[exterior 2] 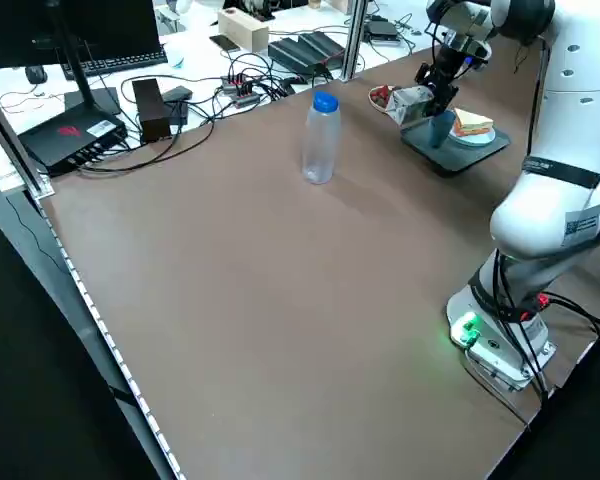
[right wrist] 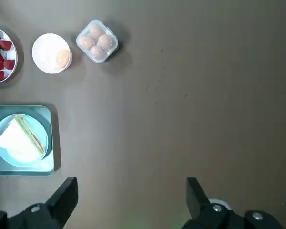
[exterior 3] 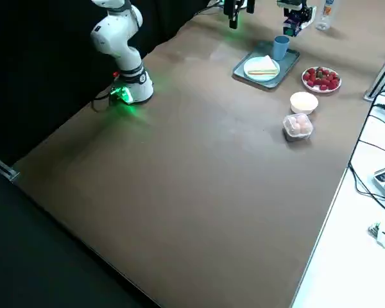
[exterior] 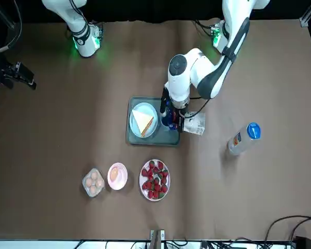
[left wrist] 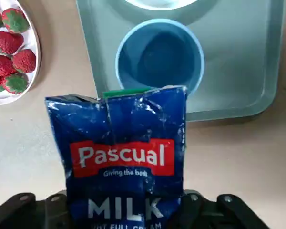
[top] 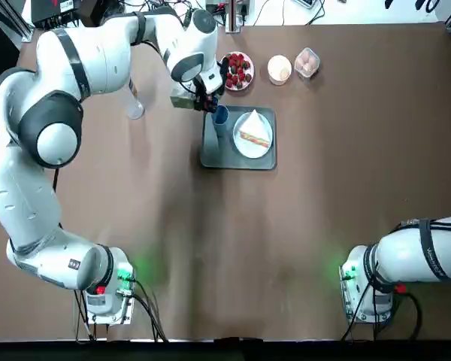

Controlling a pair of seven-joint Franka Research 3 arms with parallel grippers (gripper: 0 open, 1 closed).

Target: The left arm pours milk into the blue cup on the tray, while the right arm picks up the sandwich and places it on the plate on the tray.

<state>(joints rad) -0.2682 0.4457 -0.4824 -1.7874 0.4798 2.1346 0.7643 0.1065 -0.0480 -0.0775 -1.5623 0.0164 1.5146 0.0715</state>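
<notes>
The left gripper (left wrist: 126, 224) holds the milk carton (left wrist: 121, 157) tilted over the blue cup (left wrist: 159, 55), which stands on the tray (top: 210, 154) at 9 o'clock of the sandwich (top: 254, 134). The spout sits near the rim, so milk may spill onto the tray. The right gripper (right wrist: 131, 200) is parked with its fingers wide.

The milk carton (left wrist: 121, 157) looks like glossy printed card, creased and dented near its top, while the blue cup (left wrist: 159, 55) beside it is smooth plastic with a dull sheen. The tray (top: 210, 147) has a smooth, satin grey finish, and the plate (right wrist: 20, 140) on it is pale and smooth. The surface (top: 323, 203) is matt brown, and the clear water bottle (exterior 2: 321, 140) is see-through plastic with a blue cap.
</notes>
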